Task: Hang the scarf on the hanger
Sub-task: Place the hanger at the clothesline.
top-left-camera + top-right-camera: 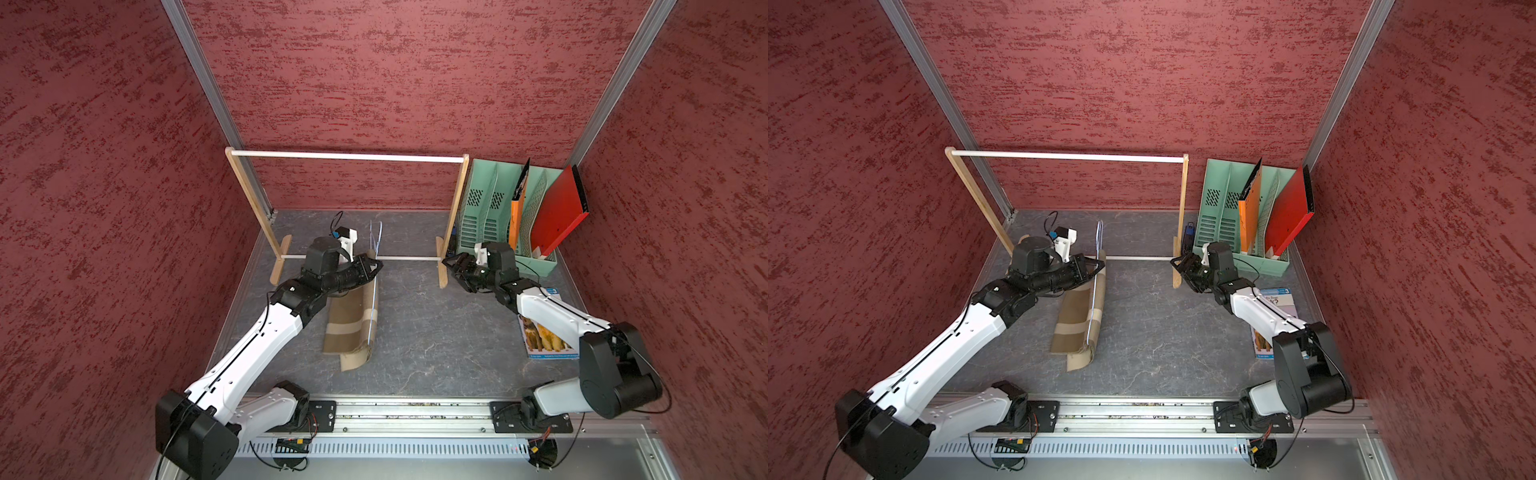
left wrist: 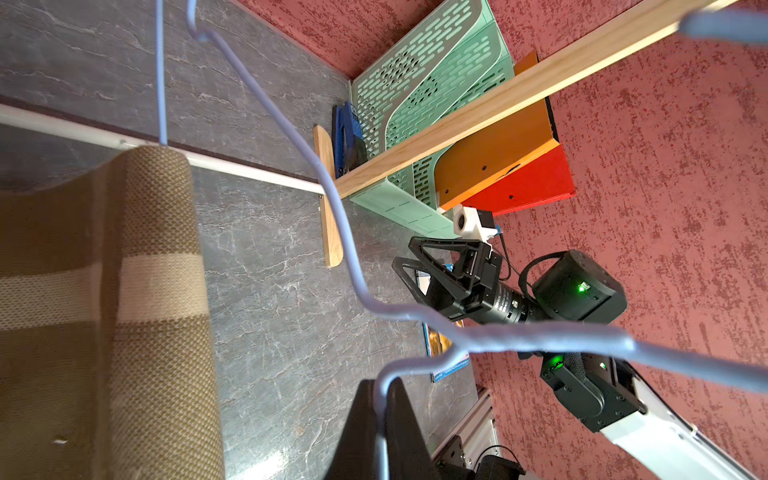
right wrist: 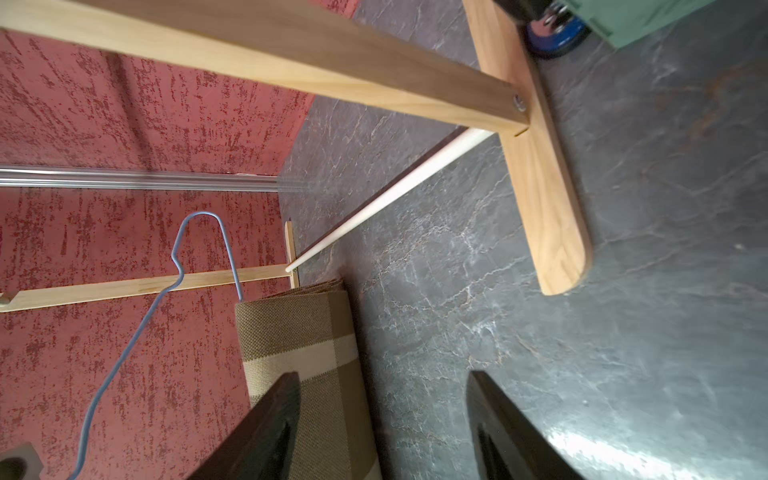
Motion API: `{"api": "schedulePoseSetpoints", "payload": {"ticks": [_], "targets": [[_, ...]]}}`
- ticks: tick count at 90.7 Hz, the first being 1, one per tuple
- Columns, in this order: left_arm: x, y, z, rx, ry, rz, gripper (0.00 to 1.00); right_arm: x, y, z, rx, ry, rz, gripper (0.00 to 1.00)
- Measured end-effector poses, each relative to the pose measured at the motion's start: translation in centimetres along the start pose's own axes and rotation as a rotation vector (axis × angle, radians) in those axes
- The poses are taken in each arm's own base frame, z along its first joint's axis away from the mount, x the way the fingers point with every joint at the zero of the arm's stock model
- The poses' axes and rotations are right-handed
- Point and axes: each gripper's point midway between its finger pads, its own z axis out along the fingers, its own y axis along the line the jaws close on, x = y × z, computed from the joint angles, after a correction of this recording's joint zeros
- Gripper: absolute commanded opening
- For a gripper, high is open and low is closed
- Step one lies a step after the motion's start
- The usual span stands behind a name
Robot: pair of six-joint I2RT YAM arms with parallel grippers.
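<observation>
The pale blue wire hanger (image 2: 540,338) is held up in front of the rack, and my left gripper (image 1: 376,266) is shut on its wire; in the left wrist view the black jaws pinch the wire (image 2: 381,399). The tan plaid scarf (image 1: 349,328) is draped over the hanger's lower bar and hangs down on both sides, also seen in the wrist views (image 2: 104,291) (image 3: 299,332). Its lower end curls close to the table. My right gripper (image 1: 446,262) is open and empty, to the right of the scarf, beside the rack's right foot (image 3: 540,216).
The wooden rack with its white top rod (image 1: 349,156) stands at the back. A mint file organizer (image 1: 490,212) with an orange and a red folder (image 1: 559,212) fills the back right corner. A booklet (image 1: 540,340) lies under the right arm. A blue object (image 1: 1188,232) sits by the rack's post.
</observation>
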Motion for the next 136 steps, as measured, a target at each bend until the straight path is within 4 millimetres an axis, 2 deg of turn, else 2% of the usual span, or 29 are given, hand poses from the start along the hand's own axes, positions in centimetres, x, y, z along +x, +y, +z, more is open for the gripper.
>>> {"api": "schedulePoseSetpoints", "payload": {"ticks": [11,33,54,78,97,117,136], "targets": [[-1.3,-1.5,-0.4,0.006,-0.011,-0.009,0.0,-0.7,-0.2,-0.8,0.008,-0.019,-0.007,0.68],[-4.9,-6.1,-1.2,0.053,-0.05,0.008,0.0,-1.5,-0.6,-2.1,0.01,-0.05,-0.02,0.68],[-7.0,-9.3,-2.0,0.094,-0.06,0.024,0.0,-0.8,-0.1,-2.2,-0.021,-0.012,-0.072,0.68],[-9.2,-12.0,-1.6,0.125,-0.056,0.05,0.0,-0.4,1.2,-3.0,-0.063,0.002,-0.138,0.68],[-12.0,-12.2,-0.5,0.117,-0.084,0.062,0.0,-0.5,1.6,-3.3,-0.073,-0.005,-0.153,0.68],[-14.2,-10.2,3.0,0.076,-0.077,0.036,0.0,-0.5,1.6,-3.3,-0.073,-0.006,-0.156,0.68],[-15.0,-8.6,6.1,0.057,-0.042,0.008,0.0,-0.5,1.7,-3.4,-0.072,-0.01,-0.157,0.68]]}}
